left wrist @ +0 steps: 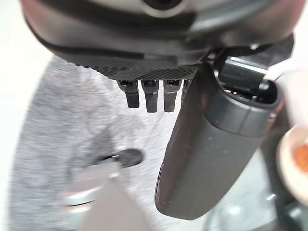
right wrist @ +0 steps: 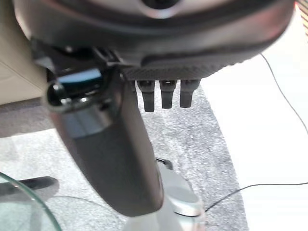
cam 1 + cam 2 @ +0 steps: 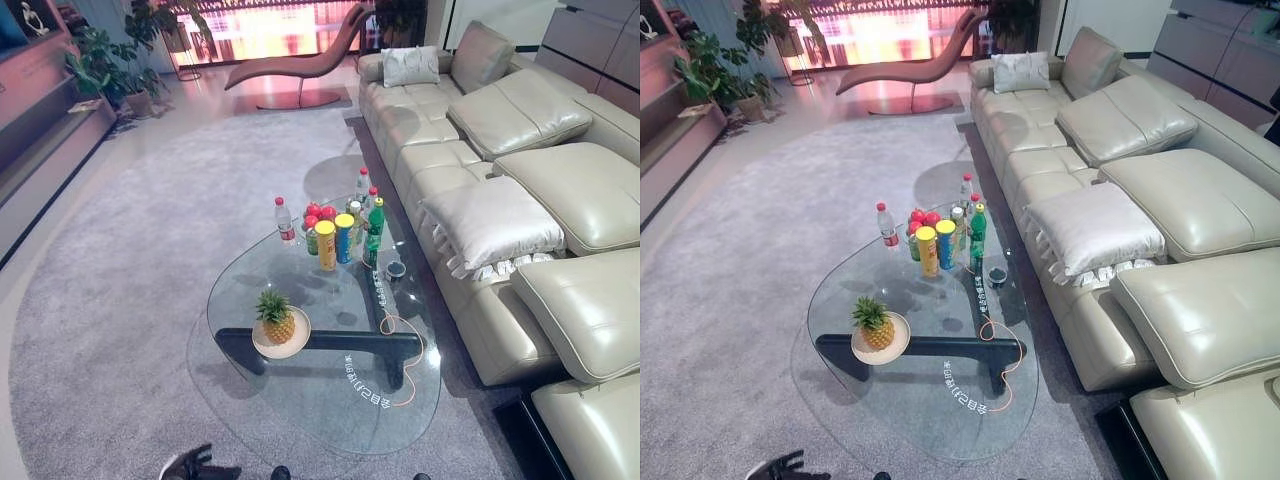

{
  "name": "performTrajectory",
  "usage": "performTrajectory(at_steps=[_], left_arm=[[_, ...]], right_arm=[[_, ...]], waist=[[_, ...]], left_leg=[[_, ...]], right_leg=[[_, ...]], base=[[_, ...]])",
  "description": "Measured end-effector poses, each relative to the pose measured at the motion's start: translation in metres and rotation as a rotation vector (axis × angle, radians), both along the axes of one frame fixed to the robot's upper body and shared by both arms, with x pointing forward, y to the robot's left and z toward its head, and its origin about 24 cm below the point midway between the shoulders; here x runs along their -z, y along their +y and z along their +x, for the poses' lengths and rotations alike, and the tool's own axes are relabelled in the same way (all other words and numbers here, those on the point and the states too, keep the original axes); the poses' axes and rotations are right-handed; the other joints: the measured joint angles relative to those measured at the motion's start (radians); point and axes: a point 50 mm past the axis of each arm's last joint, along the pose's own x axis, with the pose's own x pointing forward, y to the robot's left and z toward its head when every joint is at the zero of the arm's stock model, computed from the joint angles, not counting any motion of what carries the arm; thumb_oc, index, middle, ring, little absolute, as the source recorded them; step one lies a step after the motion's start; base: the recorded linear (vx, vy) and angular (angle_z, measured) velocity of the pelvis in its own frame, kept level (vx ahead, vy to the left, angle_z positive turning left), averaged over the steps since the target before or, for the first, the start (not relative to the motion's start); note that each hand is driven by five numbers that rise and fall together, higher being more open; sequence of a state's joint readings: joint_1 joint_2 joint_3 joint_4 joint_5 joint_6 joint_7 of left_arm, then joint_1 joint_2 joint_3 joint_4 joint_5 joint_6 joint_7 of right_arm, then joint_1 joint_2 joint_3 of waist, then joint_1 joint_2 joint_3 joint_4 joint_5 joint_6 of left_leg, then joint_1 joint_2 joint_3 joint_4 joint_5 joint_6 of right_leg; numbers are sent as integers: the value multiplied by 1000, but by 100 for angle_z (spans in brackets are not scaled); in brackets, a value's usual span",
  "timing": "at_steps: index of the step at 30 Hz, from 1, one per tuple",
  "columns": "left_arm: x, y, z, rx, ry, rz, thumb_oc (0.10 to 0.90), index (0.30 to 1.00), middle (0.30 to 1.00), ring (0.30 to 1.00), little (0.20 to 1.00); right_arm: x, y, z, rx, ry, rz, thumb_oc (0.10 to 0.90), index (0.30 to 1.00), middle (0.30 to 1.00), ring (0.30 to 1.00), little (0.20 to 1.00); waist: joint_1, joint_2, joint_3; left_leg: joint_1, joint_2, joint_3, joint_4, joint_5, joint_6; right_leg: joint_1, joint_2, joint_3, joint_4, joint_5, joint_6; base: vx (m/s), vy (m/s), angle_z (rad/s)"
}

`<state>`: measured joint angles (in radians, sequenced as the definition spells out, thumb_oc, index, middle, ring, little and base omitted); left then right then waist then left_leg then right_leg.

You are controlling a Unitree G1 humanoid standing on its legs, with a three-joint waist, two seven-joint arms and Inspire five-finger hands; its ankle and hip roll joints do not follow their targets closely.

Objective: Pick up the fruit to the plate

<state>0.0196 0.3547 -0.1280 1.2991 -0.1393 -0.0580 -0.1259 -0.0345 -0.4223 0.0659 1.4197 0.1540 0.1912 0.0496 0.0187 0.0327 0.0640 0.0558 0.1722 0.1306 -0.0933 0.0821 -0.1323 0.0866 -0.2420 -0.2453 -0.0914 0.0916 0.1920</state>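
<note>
Yellow pineapple rests on your cream round plate, glass tabletop; both your left hand and right hand hang slack-fingered, empty.

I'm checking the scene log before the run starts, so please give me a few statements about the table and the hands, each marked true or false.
1. A pineapple sits on the plate. True.
2. The plate stands on the grey carpet. False: it is on the glass table.
3. The red fruit lies behind the row of cans. True.
4. The left hand holds a bottle. False: it holds nothing, fingers straight.
5. The right hand rests on the sofa. False: it hangs above the carpet.
</note>
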Motion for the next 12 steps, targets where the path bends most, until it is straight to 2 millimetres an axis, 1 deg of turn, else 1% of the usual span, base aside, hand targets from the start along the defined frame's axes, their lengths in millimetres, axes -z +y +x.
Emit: performTrajectory(at_steps=[3, 6, 9, 12], left_arm=[[3, -7, -5, 57, 38, -21, 800, 900, 900, 900, 900], [6, -15, -6, 97, 60, -36, 800, 900, 900, 900, 900], [6, -15, -6, 101, 84, -34, 800, 900, 900, 900, 900], [6, -15, -4, 113, 89, -45, 800, 900, 900, 900, 900]], right_arm=[[1, 2, 0, -25, 14, 3, 800, 900, 900, 900, 900], [5, 11, 1, -58, 27, 24, 800, 900, 900, 900, 900], [7, 18, 2, -85, 33, 50, 800, 900, 900, 900, 900], [8, 19, 3, -91, 34, 59, 800, 900, 900, 900, 900]], waist=[[0, 0, -11], [0, 2, -28], [0, 2, -34], [0, -2, -40]], left_leg=[[-1, 0, 0, 0, 0, 0], [-2, 2, 1, 0, 0, 0], [-5, 3, 1, 0, 0, -1], [-5, 3, 1, 0, 0, -1]], right_leg=[[-1, 0, 0, 0, 0, 0], [-1, 1, -3, 0, 0, 0], [0, 1, -16, 0, -1, -1], [1, 2, -17, 0, -3, -1]], base=[[-12, -2, 0], [-34, -12, 2], [-5, -7, 4], [0, 0, 0]])
